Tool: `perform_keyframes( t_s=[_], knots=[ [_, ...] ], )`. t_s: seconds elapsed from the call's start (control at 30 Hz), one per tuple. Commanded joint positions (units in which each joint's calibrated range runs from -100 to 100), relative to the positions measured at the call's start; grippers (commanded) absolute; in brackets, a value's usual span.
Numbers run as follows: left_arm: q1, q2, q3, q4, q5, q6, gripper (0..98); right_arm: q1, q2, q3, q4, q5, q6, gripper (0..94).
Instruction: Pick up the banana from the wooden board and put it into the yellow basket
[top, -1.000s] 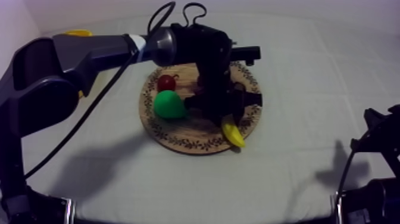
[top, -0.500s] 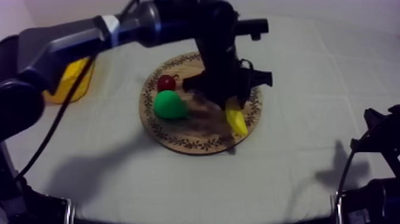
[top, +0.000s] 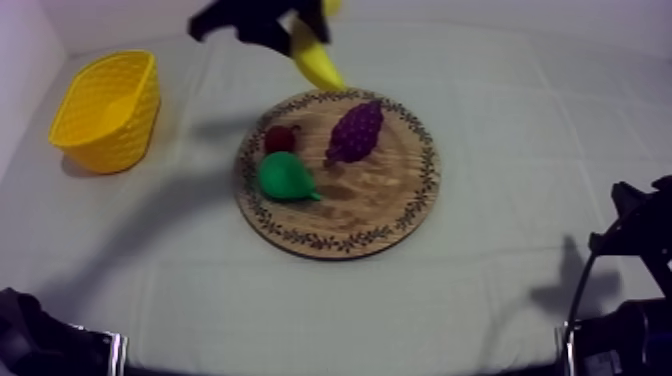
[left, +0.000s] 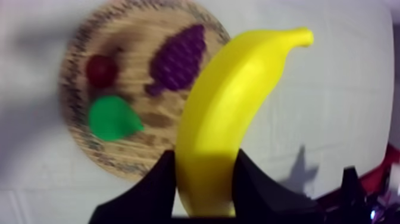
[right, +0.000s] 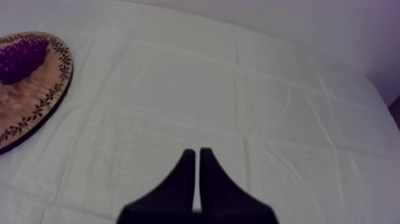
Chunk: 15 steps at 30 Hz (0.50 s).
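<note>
The left claw (left: 205, 176) is clamped round one end of the curved yellow toy banana (left: 232, 107). One black finger presses on each flank, and the rest of the fruit juts out past the fingertips. The task's thing therefore hangs in this claw, in the air and touching nothing else.

Below the claw, beyond the banana, lies the round wooden board with a patterned rim (left: 128, 158), well clear of the fruit. It carries a purple bunch of toy grapes (left: 175, 59), a green toy pear (left: 110, 118) and a small red fruit (left: 101, 70). The pear and the red fruit sit just beside each other, with the grapes apart from both.

Farther from the claw, off to its side toward my left edge of the grey-white clothed counter (top: 480, 300), stands the yellow openwork basket (top: 120, 130). It is upright, well apart from the claw, and nothing shows inside it.

Farthest off, the right claw (right: 197, 158) sits low at my right with its fingers pressed together into a narrow wedge. It grips nothing and has bare cloth ahead of it.

By my reading, the pick is done, since the banana is off the board and firmly held. What remains is to carry it across until the claw is above the basket, then lower it and let go, so the task is roughly halfway along.
</note>
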Motion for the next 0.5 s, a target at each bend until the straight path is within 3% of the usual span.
perform_keyframes(
  t_s=[0.0, 0.3, 0.47],
  knots=[
    [-5.74, -2.56, 0.74, -0.10, -0.10, -1.08, 35.9, 0.01, -0.04, -0.03, -0.01, -0.02, 0.00, 0.6],
    [-20.40, -3.81, 0.65, -0.69, 0.40, -5.54, 37.0, 0.01, -0.04, -0.03, -0.01, -0.02, 0.00, 0.6],
    [-26.31, 0.07, -0.04, -1.27, 0.18, -7.32, 37.5, 0.01, -0.04, -0.03, -0.01, -0.02, 0.00, 0.6]
  ],
)
